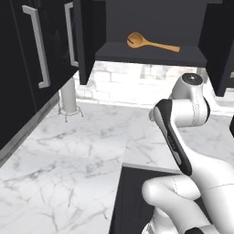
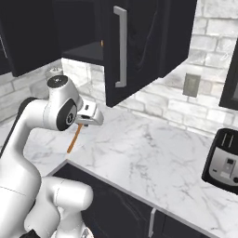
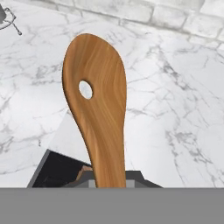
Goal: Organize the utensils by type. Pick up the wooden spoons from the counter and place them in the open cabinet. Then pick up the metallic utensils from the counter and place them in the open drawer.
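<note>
**Second wooden spoon gripped, first already shelved**

Left base view: one wooden spoon lies on the open cabinet shelf, above the marble surface.

Right base view: the end effector hangs over the surface, an orange handle dangling below it.

Hand view: the end effector is clamped on the neck of a slotted spoon. It looks light, stiff and smooth, so a grip low on the handle seems best.

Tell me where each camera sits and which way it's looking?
Left base view: behind the arm's left, facing the open cabinet holding a wooden spoon; white arm lower right.
Right base view: behind its right, facing counter and toaster; gripper holds a second spoon.
Hand view: on the hand, looking along that spoon.
Both base views share counter and cabinet.
</note>
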Motion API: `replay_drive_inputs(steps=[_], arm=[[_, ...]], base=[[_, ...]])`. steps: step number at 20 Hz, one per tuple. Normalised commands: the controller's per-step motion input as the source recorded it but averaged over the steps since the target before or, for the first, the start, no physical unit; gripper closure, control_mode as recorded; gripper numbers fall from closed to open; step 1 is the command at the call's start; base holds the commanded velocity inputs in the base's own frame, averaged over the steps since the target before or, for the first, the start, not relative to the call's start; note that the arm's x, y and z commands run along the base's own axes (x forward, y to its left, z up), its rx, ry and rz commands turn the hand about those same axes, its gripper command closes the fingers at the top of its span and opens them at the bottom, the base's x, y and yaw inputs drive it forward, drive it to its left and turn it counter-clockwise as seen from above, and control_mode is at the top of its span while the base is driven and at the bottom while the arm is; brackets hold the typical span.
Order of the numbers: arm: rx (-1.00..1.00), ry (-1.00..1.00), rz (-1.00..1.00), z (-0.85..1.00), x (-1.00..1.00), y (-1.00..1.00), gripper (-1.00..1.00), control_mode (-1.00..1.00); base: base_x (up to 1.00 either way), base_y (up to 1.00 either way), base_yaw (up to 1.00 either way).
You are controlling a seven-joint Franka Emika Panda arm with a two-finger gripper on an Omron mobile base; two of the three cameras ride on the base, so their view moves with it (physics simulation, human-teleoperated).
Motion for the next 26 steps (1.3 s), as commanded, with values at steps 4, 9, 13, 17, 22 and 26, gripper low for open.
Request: replay_drive_inputs(steps=[4, 9, 13, 17, 22, 26], arm=[[0.0, 0.0, 0.0, 0.0, 0.0, 0.0, 1.0, 1.0], [0.0, 0.0, 0.0, 0.0, 0.0, 0.0, 1.0, 1.0], [0.0, 0.0, 0.0, 0.0, 0.0, 0.0, 1.0, 1.0], [0.0, 0.0, 0.0, 0.0, 0.0, 0.0, 1.0, 1.0], [0.0, 0.0, 0.0, 0.0, 0.0, 0.0, 1.0, 1.0], [0.0, 0.0, 0.0, 0.0, 0.0, 0.0, 1.0, 1.0]], base=[[0.56, 0.19, 0.0], [0.56, 0.14, 0.0], [0.65, 0.11, 0.0], [0.71, 0.04, -0.16], [0.62, 0.11, -0.16], [0.54, 0.2, -0.07]])
